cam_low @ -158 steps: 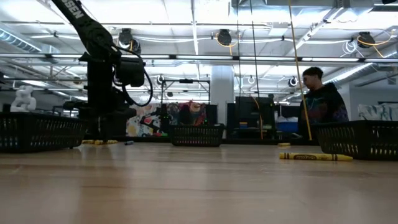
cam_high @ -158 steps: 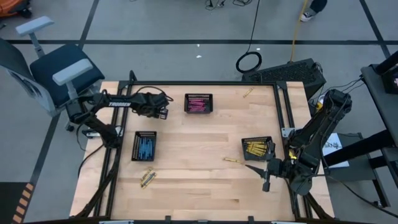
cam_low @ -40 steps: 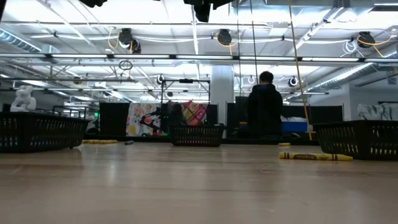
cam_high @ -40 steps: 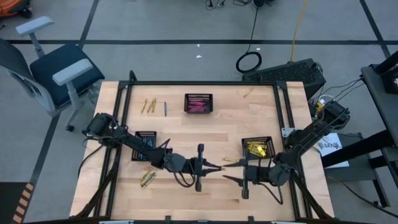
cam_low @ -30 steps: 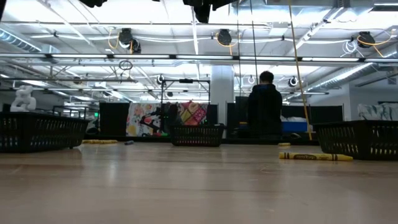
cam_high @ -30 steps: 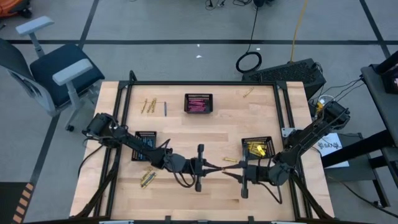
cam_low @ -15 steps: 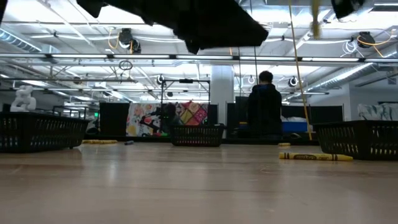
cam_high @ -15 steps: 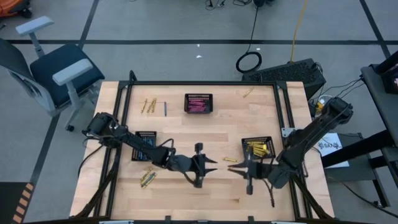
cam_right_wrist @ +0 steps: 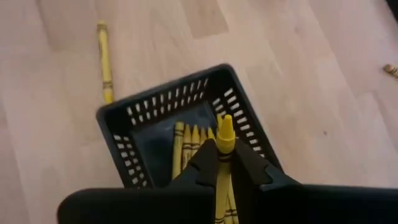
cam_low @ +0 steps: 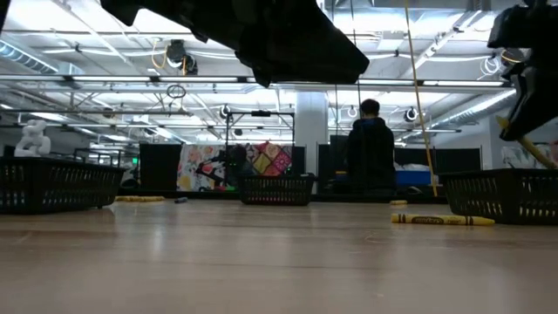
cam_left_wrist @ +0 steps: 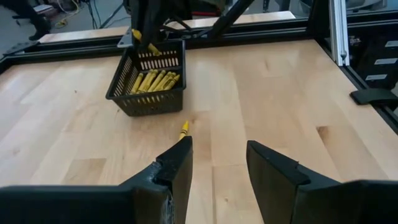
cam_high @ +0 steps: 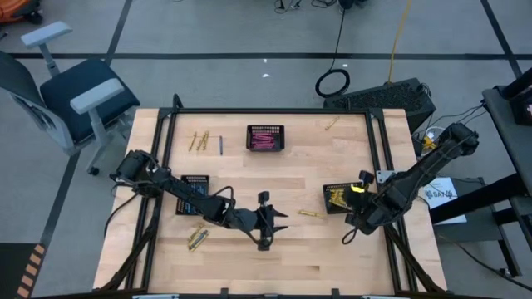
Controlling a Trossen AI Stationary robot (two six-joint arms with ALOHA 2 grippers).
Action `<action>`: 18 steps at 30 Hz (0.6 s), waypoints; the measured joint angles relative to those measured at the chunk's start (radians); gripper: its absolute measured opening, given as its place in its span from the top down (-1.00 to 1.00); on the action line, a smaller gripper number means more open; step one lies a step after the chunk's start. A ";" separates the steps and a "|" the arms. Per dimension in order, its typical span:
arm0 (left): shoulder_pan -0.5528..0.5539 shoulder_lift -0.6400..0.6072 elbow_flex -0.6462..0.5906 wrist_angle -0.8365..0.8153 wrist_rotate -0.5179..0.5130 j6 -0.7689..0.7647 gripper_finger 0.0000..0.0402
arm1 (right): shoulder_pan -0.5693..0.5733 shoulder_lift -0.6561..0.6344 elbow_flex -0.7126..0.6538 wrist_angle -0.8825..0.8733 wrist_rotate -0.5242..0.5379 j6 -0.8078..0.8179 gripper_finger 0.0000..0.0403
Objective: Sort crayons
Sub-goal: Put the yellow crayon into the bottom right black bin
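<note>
From above, sorting is mostly done: three baskets hold pink crayons at 12 o'clock, blue crayons at 9, yellow crayons at 3. Left out: one yellow crayon beside that basket, a few at 10, 1 and 7. Low view: several loose crayons. Left wrist view: left gripper open, empty. Right wrist view: right gripper clamps a held yellow crayon above the yellow basket.

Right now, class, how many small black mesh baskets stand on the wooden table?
3: the black mesh basket of pink crayons at the far middle, the one of blue crayons at left, the one of yellow crayons at right. None seems hidden.
</note>
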 joint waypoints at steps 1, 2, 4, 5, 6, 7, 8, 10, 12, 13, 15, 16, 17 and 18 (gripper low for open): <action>0.000 0.000 0.000 0.000 0.000 0.000 0.24 | -0.004 0.007 -0.001 0.002 -0.010 -0.012 0.98; 0.000 0.000 0.000 0.000 0.000 0.000 0.24 | -0.008 0.012 -0.007 0.017 -0.022 -0.030 0.98; 0.000 0.000 0.000 0.000 0.000 0.000 0.24 | -0.018 0.025 -0.025 0.046 -0.041 -0.064 0.98; 0.000 0.000 0.000 0.000 -0.001 0.000 0.24 | -0.025 0.032 -0.035 0.060 -0.053 -0.077 0.98; 0.000 0.000 0.000 0.000 -0.001 0.000 0.24 | -0.030 0.039 -0.046 0.071 -0.069 -0.085 0.98; 0.000 0.000 0.000 0.000 -0.002 -0.002 0.24 | -0.035 0.044 -0.057 0.075 -0.081 -0.085 0.98; 0.000 0.000 0.000 0.000 -0.003 -0.004 0.24 | -0.040 0.049 -0.069 0.074 -0.094 -0.081 0.98; 0.000 0.000 0.000 0.000 -0.003 -0.006 0.24 | -0.047 0.052 -0.092 0.080 -0.105 -0.077 0.98; 0.000 0.000 0.000 0.000 -0.003 -0.006 0.24 | -0.047 0.052 -0.108 0.086 -0.104 -0.070 0.98; 0.000 0.000 0.000 0.000 -0.003 -0.006 0.24 | -0.047 0.052 -0.114 0.086 -0.103 -0.063 0.98; 0.000 0.000 0.000 0.000 -0.003 -0.006 0.24 | -0.047 0.052 -0.118 0.086 -0.103 -0.049 0.97; 0.000 0.000 0.000 0.000 -0.003 -0.006 0.24 | -0.047 0.052 -0.118 0.086 -0.103 -0.042 0.95; 0.000 0.000 0.000 0.000 -0.003 -0.006 0.24 | -0.047 0.052 -0.118 0.087 -0.103 -0.036 0.93; 0.000 0.000 0.000 0.000 -0.003 -0.006 0.24 | -0.047 0.052 -0.118 0.087 -0.104 -0.032 0.90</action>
